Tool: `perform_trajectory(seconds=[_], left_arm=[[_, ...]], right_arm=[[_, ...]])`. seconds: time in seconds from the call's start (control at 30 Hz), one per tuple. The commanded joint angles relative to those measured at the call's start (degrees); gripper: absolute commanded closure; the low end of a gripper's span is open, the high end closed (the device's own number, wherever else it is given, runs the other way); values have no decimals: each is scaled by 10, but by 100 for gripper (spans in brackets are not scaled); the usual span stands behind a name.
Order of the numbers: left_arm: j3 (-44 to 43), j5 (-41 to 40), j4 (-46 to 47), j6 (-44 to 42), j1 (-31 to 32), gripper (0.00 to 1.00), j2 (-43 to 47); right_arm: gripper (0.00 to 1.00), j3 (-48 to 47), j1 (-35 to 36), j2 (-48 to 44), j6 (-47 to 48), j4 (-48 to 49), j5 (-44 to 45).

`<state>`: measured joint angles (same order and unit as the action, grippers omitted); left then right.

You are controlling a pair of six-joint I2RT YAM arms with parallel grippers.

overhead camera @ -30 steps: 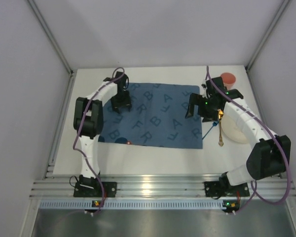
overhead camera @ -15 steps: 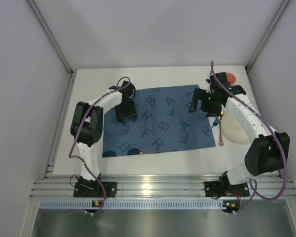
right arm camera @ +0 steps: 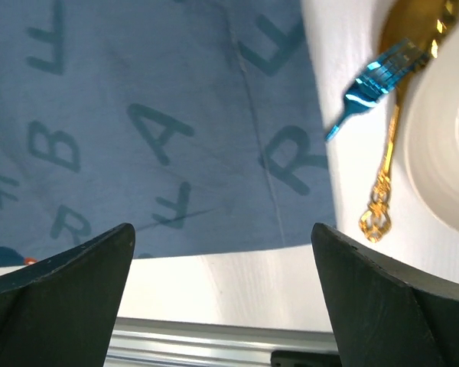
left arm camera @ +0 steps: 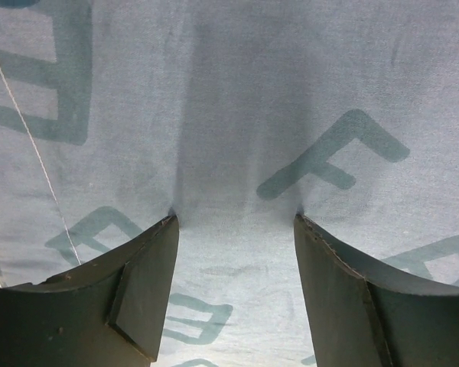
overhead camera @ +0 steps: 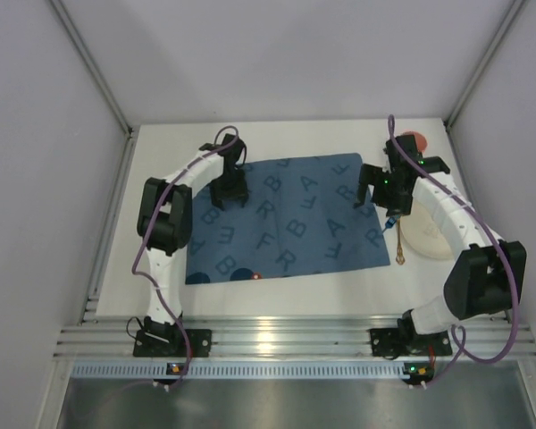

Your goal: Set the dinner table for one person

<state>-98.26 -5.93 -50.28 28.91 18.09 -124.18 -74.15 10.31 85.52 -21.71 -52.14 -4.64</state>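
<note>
Plain grey walls closed in the dinner table (overhead camera: 277, 299), a white top that ran from the silver rail at 6 o'clock to the back wall at 12. The blue placemat (overhead camera: 295, 223) lay at its centre, slightly askew to that rail.

My left hand (left arm camera: 236, 217) stood at the mat's 10 o'clock corner, part open, both fingertips down on the cloth and nothing clamped between them. My right hand (right arm camera: 222, 227) hung over the 2 o'clock corner, spread wide and empty. At 3 o'clock of the mat sat a cream plate (right arm camera: 444, 145). A gold spoon (right arm camera: 384, 176) and a blue fork (right arm camera: 375, 80) lay crossed between the plate and the mat's edge. A red round thing (overhead camera: 414, 140) sat at 1 o'clock.

I judged the step to be squaring the mat. To do it well I would press lightly and slide both corners together so the cloth did not ruck. I would also keep the right fingers off the cutlery.

The only writing was loose capitals across the mat, A, B, F and R among them. I could see no brand.
</note>
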Motion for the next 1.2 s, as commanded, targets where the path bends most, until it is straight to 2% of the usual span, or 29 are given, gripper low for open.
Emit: perform_trajectory(seconds=[0.0,0.2,0.47,0.7,0.8,0.93,1.0,1.17], left_arm=[[-17,-10,-2,-29,-2,32,-10],[-57,2,8,-56,-3,33,-63],[-140,-6,-14,-74,-6,33,-116],[-125,7,-10,-88,-38,32,-99],[-115,11,-6,-86,-40,29,-77],[-123,15,-17,-78,-40,5,-27],[-117,28,-21,-74,-39,2,-3],[-70,30,-16,-75,-24,2,71]], right_arm=[[0,30,-20,-26,-27,-24,57],[0,56,-25,-32,-49,-13,24],[0,64,-31,-54,-43,-25,43],[0,109,-52,-51,-75,-21,75],[0,126,-61,-44,-92,-3,77],[0,140,-80,-40,-127,24,82],[0,148,-82,-34,-151,44,85],[2,165,-82,-9,-198,84,73]])
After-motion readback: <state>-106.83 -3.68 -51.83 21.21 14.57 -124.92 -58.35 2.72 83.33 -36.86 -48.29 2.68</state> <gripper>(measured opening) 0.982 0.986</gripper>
